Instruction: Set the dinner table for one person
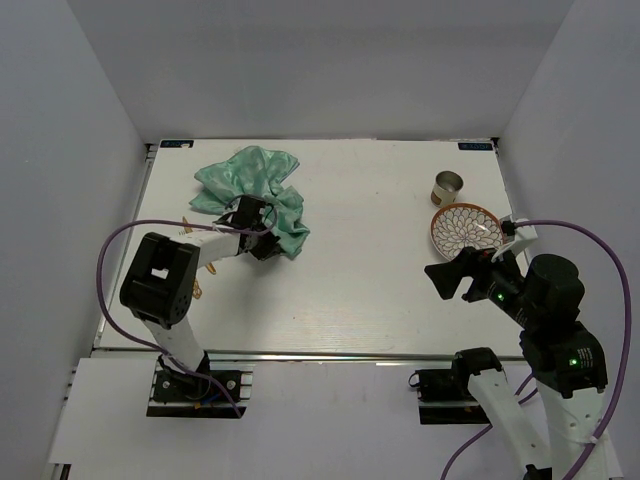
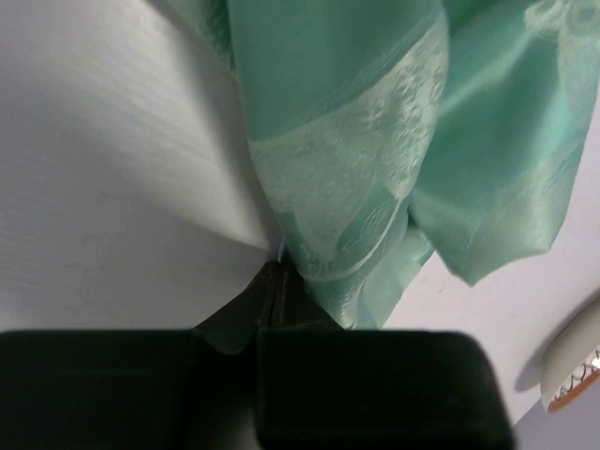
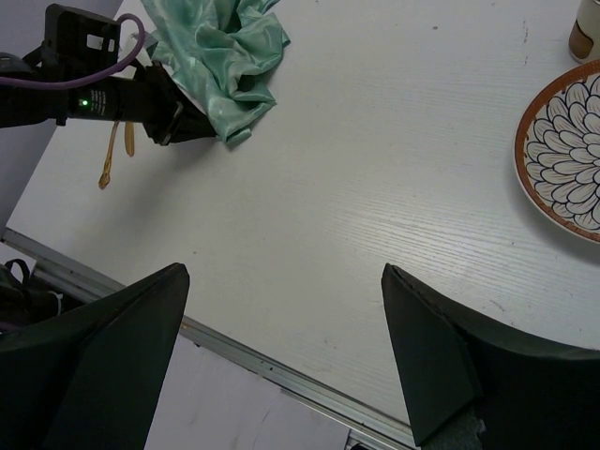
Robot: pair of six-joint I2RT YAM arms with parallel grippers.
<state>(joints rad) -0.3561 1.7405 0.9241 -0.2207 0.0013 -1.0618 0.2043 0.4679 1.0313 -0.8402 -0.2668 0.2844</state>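
Cluttering dinner table: cloth, plate, cup

On the tabletop, the cloth lies bunched at the far left, with the left pincer touching its near edge. A cup stands at the far right, and a plate lies just before it. The right pincer sits nearer still, left of the plate. A piece of cutlery lies by the left edge, beneath the left arm.

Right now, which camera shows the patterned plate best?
Top external: the plate shows nearly whole, pattern and rim, beside the metal cup. Right wrist crops the plate at the frame edge; left wrist catches only a blurred sliver of rim.
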